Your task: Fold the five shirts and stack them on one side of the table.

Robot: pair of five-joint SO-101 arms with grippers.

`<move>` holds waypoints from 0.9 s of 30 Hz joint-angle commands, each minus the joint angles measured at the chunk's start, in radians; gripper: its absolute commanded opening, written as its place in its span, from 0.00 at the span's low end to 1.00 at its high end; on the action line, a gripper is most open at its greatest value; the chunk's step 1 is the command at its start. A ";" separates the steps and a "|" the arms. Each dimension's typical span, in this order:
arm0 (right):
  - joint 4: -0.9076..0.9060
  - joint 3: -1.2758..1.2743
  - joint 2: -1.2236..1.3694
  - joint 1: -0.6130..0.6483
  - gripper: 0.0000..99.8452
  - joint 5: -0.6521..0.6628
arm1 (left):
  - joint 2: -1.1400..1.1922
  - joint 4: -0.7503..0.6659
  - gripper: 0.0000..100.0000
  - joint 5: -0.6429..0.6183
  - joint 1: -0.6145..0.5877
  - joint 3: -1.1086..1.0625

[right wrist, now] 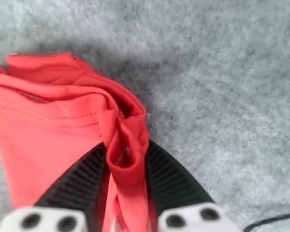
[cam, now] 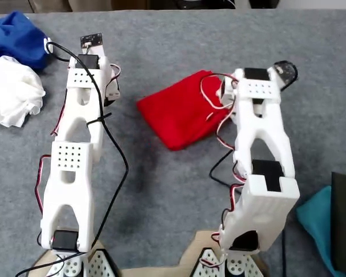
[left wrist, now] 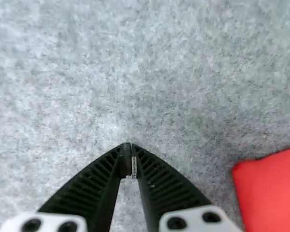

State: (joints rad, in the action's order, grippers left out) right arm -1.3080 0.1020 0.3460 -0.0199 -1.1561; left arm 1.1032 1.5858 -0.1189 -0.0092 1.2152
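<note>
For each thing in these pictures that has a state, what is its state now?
red shirt: roughly folded over, lying flat, one bunched edge pinched.
right gripper: shut on the red shirt.
left gripper: shut, empty.
blue shirt: crumpled, not folded.
white shirt: crumpled, not folded.
teal cloth: cut off by the picture's edge; fold unclear.

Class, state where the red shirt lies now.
In the high view the red shirt lies near the middle of the table, an edge pinched in the right gripper.

The grey felt counter point(cam: 173, 190) carries a red shirt point(cam: 179, 115) at its middle, a blue shirt point(cam: 14, 37) and a white shirt point(cam: 11, 89) bunched together at the far left, and a teal cloth point(cam: 317, 222) at the near right edge.
</note>
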 commanded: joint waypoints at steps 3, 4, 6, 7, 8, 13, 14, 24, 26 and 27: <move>-0.120 0.143 -0.008 -0.091 0.00 0.055 | -0.012 -0.014 0.02 0.006 -0.005 0.002; -0.152 0.162 -0.008 -0.114 0.00 0.071 | -0.012 -0.014 0.02 0.006 -0.005 0.002; -0.213 0.194 -0.008 -0.163 0.00 0.097 | -0.012 -0.014 0.02 0.006 -0.005 0.002; -0.244 0.213 -0.008 -0.191 0.00 0.104 | -0.012 -0.014 0.02 0.006 -0.005 0.002; -0.275 0.236 -0.008 -0.219 0.00 0.115 | -0.012 -0.014 0.02 0.006 -0.003 0.002; -0.410 0.390 -0.008 -0.386 0.00 0.195 | -0.012 -0.012 0.02 0.006 0.002 0.002; -0.428 0.424 -0.008 -0.427 0.00 0.216 | -0.012 -0.011 0.02 0.006 0.002 0.002; -0.474 0.671 -0.018 -0.734 0.00 0.377 | -0.012 -0.012 0.02 0.006 0.003 0.002; -0.474 0.687 -0.048 -0.754 0.00 0.396 | -0.013 -0.012 0.02 0.006 0.005 0.002; -0.474 0.696 -0.068 -0.757 0.00 0.407 | -0.013 -0.012 0.02 0.006 0.008 0.002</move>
State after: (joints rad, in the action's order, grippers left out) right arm -1.7653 0.7327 0.3445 -0.7411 -0.7787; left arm 1.1032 1.5858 -0.1189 -0.0092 1.2152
